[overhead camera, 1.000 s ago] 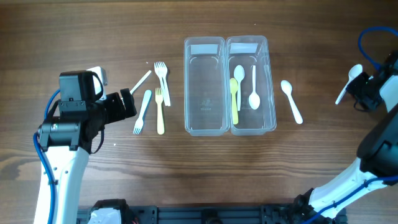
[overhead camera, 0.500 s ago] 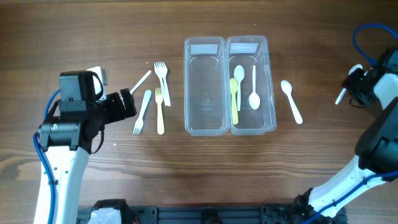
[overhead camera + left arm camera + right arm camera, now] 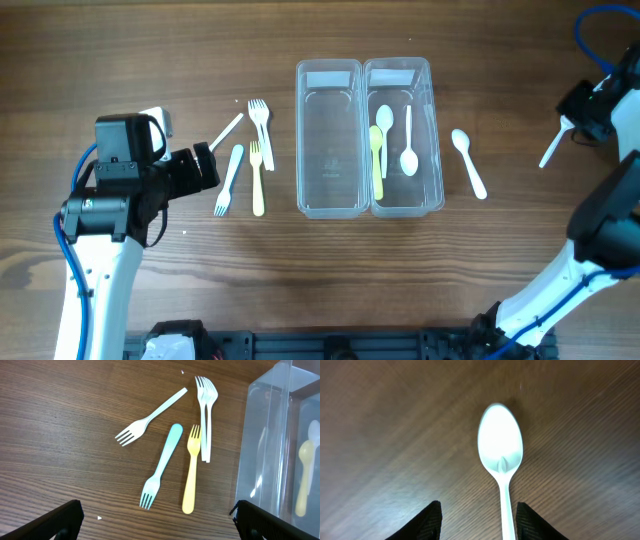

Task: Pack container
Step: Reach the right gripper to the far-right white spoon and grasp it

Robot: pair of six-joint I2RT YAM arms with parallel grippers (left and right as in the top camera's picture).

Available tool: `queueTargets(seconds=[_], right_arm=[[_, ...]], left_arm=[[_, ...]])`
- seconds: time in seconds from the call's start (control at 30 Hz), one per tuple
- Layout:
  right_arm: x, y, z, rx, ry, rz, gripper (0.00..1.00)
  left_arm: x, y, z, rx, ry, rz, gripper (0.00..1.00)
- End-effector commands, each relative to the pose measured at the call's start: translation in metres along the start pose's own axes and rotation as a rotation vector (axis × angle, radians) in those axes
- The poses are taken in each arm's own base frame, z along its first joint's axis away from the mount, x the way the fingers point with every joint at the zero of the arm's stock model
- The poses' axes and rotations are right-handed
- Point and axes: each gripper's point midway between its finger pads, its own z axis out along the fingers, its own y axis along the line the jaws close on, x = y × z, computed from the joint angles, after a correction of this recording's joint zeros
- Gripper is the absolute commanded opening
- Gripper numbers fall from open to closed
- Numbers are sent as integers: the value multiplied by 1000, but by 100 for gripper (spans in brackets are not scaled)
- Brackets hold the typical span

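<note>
A dark wooden table (image 3: pixel 320 270) with lengthwise grain fills every view. From its near edge the left arm (image 3: pixel 100 260) rises and bends at the elbow, so its wrist slopes steeply down and points toward the containers. The left gripper (image 3: pixel 156 510) is spread wide, its fingers (image 3: pixel 55 520) at the bottom corners of the wrist view with nothing between them.

Ahead of it, left of the containers, lie the forks. The blue fork (image 3: pixel 162 462) and the yellow fork (image 3: pixel 191 472) are nearest, side by side. Beyond them are two white forks (image 3: pixel 205 415) laid one on the other, and a single white fork (image 3: pixel 150 417) slanting away from the containers.

The left container (image 3: pixel 328 150) is clear and holds nothing. The right container (image 3: pixel 437 150) touches it along one long wall and holds a yellow-green spoon (image 3: pixel 376 160) and two white spoons (image 3: pixel 408 150). Just to the right of the containers a loose spoon (image 3: pixel 470 165) lies on the wood.

The right arm (image 3: pixel 600 230) sweeps up from the near edge, well to the right of the containers, to about level with their far half. The right gripper (image 3: pixel 478 507) is drawn narrow and hovers part open over another spoon lying on the table, bowl pointing away from the wrist. The spoon is sharp against blurred grain. There is no contact with it yet.
</note>
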Motion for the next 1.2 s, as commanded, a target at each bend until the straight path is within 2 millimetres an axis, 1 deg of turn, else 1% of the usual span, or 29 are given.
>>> queueTargets(seconds=[0.0,0.1,0.2,0.23,0.3,0.33,0.43,0.5,0.57,0.67,0.8,0.87,1.0,1.1,1.17], right_arm=[[20,-6,33,26,88,-4,47],[25,-9,41,36,109,-3,47],[28,-11,43,47,119,-3,47],[29,-13,44,60,123,-3,45],[32,-18,43,82,132,-4,40],[34,-20,43,96,140,-4,40],[51,-31,39,156,203,29,41],[59,-33,36,168,237,47,41],[64,-35,35,174,257,46,41],[64,-35,35,178,258,47,40],[57,-34,37,170,229,49,33],[58,-35,36,171,232,49,22],[60,-35,36,174,242,48,10],[65,-35,34,174,263,46,7],[69,-32,31,153,282,50,4]], left_arm=[[-6,1,-4,-2,-16,12,100],[-6,1,-4,-2,-17,12,100],[-6,1,-4,-2,-17,12,100],[-6,1,-4,-2,-17,12,100],[-6,1,-4,-2,-17,11,100],[-6,1,-4,-2,-17,12,100],[-6,1,-4,-2,-17,11,100],[-6,0,-4,-2,-16,9,100],[-6,0,-4,-2,-16,9,100],[-6,1,-4,-2,-16,9,100],[-4,1,-4,-3,-9,8,100],[-3,1,-4,-5,-4,8,100],[-3,1,-4,-5,-2,8,100],[-3,1,-4,-5,-2,8,100],[-3,1,-4,-5,-2,8,100]])
